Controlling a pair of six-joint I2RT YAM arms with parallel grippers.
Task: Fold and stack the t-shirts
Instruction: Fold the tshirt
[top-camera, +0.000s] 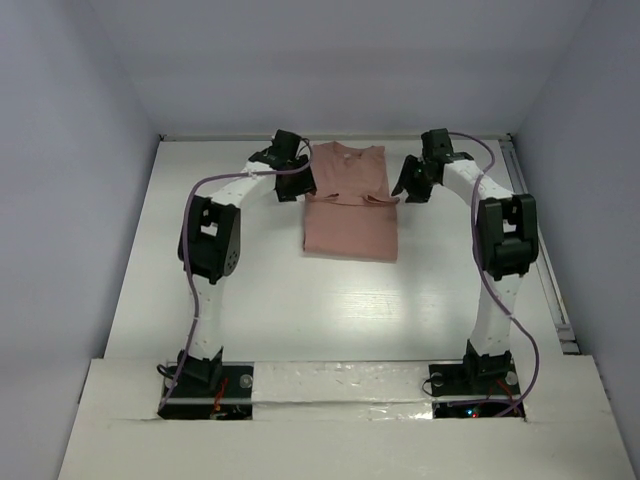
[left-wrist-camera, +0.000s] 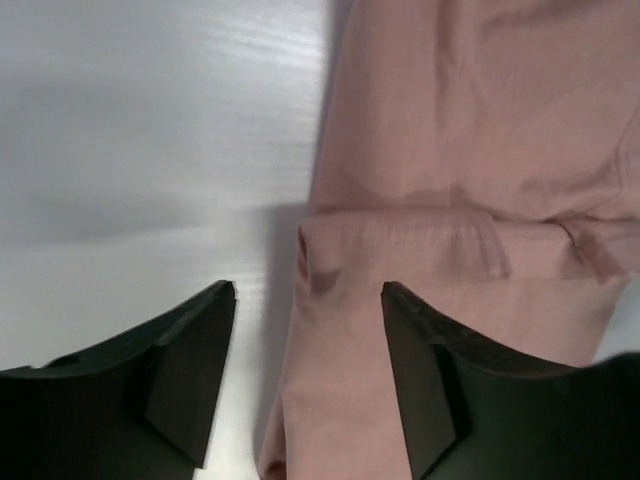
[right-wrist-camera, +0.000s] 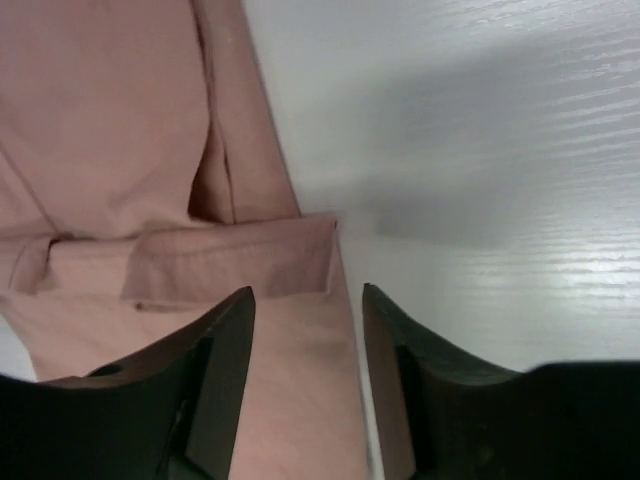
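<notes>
The left pincer (left-wrist-camera: 308, 295) fills the bottom of its wrist view, fingers spread and gripping nothing, straddling the left edge of the dusty-pink t-shirt (top-camera: 350, 215). The right pincer (right-wrist-camera: 308, 292) is likewise released, over the shirt's right edge. The shirt lies flat at the far middle of the white desk (top-camera: 260, 290), folded to a narrow rectangle, sleeves tucked across its middle, collar toward the far wall.
</notes>
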